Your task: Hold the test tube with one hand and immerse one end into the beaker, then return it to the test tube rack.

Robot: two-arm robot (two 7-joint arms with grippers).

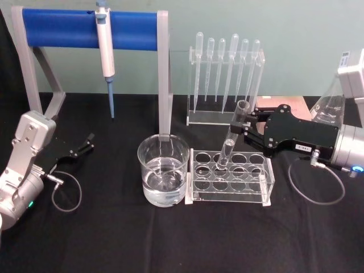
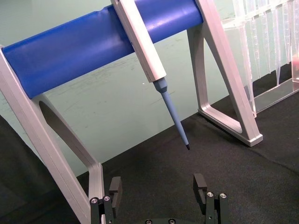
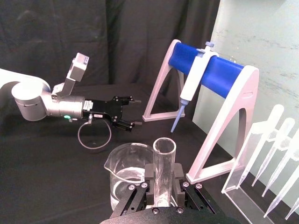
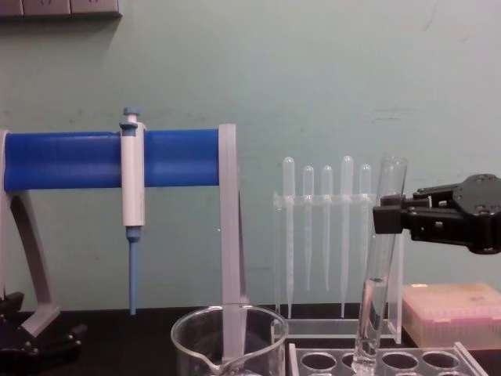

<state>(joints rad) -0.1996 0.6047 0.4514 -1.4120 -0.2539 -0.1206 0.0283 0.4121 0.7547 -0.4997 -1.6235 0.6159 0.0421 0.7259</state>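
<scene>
The test tube (image 1: 233,133) leans with its round bottom in a hole of the clear rack (image 1: 267,190) and its open rim up toward the right. My right gripper (image 1: 243,129) is shut on the tube's upper part, just below the rim. In the right wrist view the tube (image 3: 164,168) stands between both fingers (image 3: 149,176). In the chest view the tube (image 4: 377,266) is held by the right gripper (image 4: 389,215) above the rack (image 4: 391,362). The beaker (image 1: 163,169), part full of clear liquid, stands directly left of the rack. My left gripper (image 1: 85,145) rests open at the far left, holding nothing.
A blue-barred stand (image 1: 85,28) with a white-and-blue pipette (image 1: 105,51) hanging from it stands at the back left. A clear holder of plastic pipettes (image 1: 227,74) stands behind the rack. A flask (image 1: 329,108) and a pink box (image 4: 450,313) sit at the right.
</scene>
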